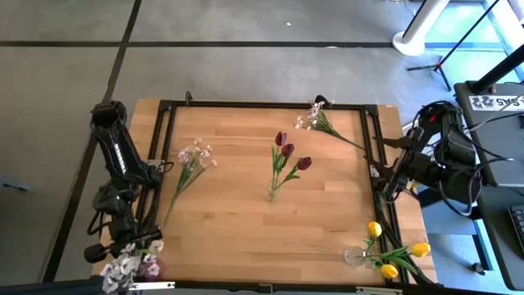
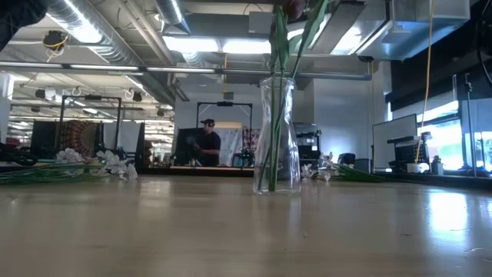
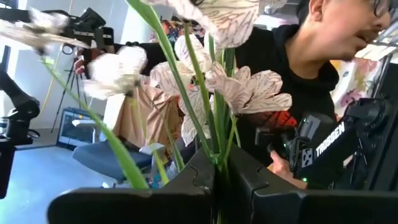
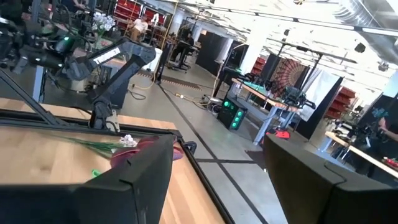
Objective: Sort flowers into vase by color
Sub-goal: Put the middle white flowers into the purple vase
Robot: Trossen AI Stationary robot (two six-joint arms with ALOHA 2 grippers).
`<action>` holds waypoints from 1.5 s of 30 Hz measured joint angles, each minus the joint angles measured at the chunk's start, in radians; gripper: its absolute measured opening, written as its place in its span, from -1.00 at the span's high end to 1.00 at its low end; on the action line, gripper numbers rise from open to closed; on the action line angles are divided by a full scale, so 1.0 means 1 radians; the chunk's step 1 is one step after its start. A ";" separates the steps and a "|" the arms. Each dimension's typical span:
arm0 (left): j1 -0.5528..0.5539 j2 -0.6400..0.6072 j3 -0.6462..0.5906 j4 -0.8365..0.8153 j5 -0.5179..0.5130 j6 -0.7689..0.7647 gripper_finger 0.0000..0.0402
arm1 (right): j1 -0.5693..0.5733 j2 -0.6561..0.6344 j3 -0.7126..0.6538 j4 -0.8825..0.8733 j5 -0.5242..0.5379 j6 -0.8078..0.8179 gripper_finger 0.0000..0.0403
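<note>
Red tulips point(image 1: 286, 152) and yellow tulips point(image 1: 393, 254) vased; two white-pink sprays point(image 1: 194, 157) remain. We note left gripper point(image 3: 219, 171) clamping a white spray point(image 3: 233, 84), right gripper point(image 4: 217, 180) agape.

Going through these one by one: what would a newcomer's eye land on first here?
The glass vase mid-table holding dark red tulips. Next, the left gripper at the table's near-left corner, shut on white-pink blossoms. Yellow tulips fill a vase at the near-right corner; two white sprays lie loose.

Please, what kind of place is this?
Probably a robotics lab or open workshop: a wooden table with two robot arms, exposed ceiling ducts, and workbenches with equipment in the room behind.
</note>
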State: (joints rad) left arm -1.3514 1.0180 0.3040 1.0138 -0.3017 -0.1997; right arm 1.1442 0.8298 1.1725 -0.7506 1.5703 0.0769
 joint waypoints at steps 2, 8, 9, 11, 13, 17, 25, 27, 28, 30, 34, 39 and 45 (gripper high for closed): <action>0.000 -0.020 -0.017 0.001 -0.003 -0.001 0.90 | 0.000 0.006 0.000 0.001 0.000 0.000 -0.23; 0.000 -0.105 -0.096 0.000 -0.019 -0.083 0.74 | 0.000 0.006 0.000 0.002 0.000 0.002 -0.23; 0.000 -0.120 -0.109 0.001 -0.023 -0.088 0.72 | 0.000 0.006 0.000 0.002 0.000 0.003 -0.23; 0.000 -0.150 -0.133 0.001 -0.025 -0.098 0.67 | 0.000 0.006 0.000 0.002 0.000 0.003 -0.23; 0.000 -0.174 -0.149 0.000 -0.025 -0.107 0.61 | 0.000 0.006 0.000 0.002 0.000 0.004 -0.23; 0.000 -0.201 -0.152 -0.007 -0.024 -0.116 0.51 | 0.000 0.006 0.000 0.002 0.000 0.003 -0.23; 0.000 -0.202 -0.112 -0.124 0.006 -0.319 0.32 | 0.000 0.004 0.000 0.001 0.000 0.003 -0.23; 0.000 -0.201 -0.100 -0.135 0.018 -0.376 0.29 | 0.000 0.003 0.000 0.001 0.000 0.003 -0.23; 0.000 -0.202 -0.093 -0.146 0.028 -0.397 0.28 | 0.000 0.003 0.000 0.001 0.000 0.003 -0.23; 0.000 -0.201 -0.075 -0.180 0.048 -0.432 0.27 | 0.000 0.004 0.000 0.001 0.000 0.003 -0.23; 0.000 -0.206 -0.020 -0.325 0.062 -0.525 0.27 | 0.000 0.003 0.000 0.000 0.000 0.003 -0.23; 0.000 -0.259 0.040 -0.529 0.061 -0.670 0.27 | 0.000 0.004 0.000 0.000 0.000 0.003 -0.23; 0.000 -0.331 0.171 -0.906 0.066 -0.807 0.27 | 0.000 0.004 0.000 -0.009 0.000 -0.005 -0.23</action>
State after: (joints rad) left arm -1.3514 0.6872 0.4754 0.1082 -0.2358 -1.0070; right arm 1.1442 0.8333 1.1725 -0.7594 1.5703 0.0722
